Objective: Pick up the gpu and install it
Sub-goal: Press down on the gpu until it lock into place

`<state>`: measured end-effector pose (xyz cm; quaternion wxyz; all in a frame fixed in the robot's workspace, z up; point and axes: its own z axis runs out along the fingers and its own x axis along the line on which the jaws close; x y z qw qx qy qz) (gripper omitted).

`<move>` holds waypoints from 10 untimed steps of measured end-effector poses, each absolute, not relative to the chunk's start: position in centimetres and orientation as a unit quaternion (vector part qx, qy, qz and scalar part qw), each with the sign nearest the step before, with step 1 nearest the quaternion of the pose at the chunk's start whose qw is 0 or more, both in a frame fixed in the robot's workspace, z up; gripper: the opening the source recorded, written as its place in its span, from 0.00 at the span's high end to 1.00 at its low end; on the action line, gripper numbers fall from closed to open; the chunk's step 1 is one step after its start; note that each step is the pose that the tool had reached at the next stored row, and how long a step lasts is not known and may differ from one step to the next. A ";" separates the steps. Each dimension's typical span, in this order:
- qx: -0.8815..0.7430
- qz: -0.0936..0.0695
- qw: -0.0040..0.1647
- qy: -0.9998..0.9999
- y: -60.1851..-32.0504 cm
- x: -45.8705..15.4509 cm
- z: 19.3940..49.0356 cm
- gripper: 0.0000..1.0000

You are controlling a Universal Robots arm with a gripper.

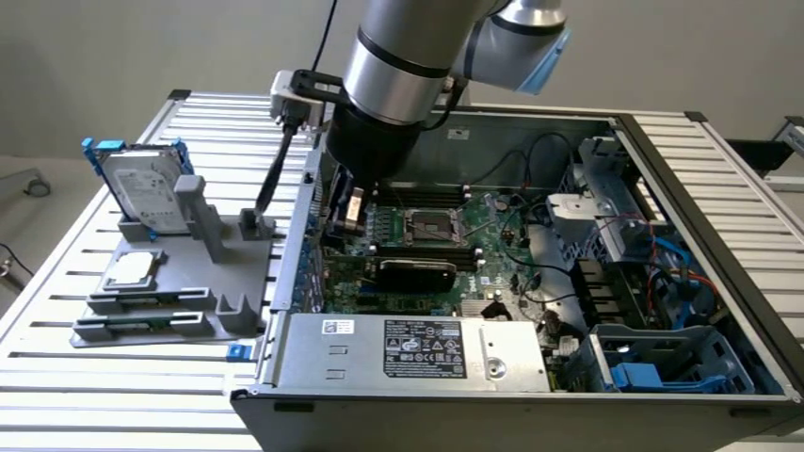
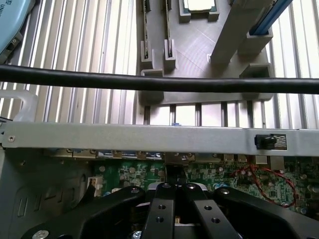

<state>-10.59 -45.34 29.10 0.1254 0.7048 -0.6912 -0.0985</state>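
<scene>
Overhead, a pale grey wall backs a worktable of ribbed aluminium slats, and an open computer case sits on it with the green motherboard exposed. On the exterior view's left of the case a grey holder tray rests on the slats; it carries a silver hard drive in a blue frame standing upright and, nearer the front, a small square processor chip lying flat. The arm reaches down inside the case near its wall on the exterior view's left, and the gripper hangs low over the motherboard in the wrist view, its black fingers drawn close together; whether they clamp anything I cannot tell. The gpu appears as a black rounded card lying across the motherboard below the processor socket, just beside the gripper. A silver power supply fills the near corner of the case.
</scene>
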 end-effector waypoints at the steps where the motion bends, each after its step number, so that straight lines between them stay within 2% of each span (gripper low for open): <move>1: 0.704 -0.099 0.125 -0.692 -45.3 -10.6 29.1 0.89; 10: 0.697 -0.102 0.128 -0.698 -45.2 -10.6 29.1 0.89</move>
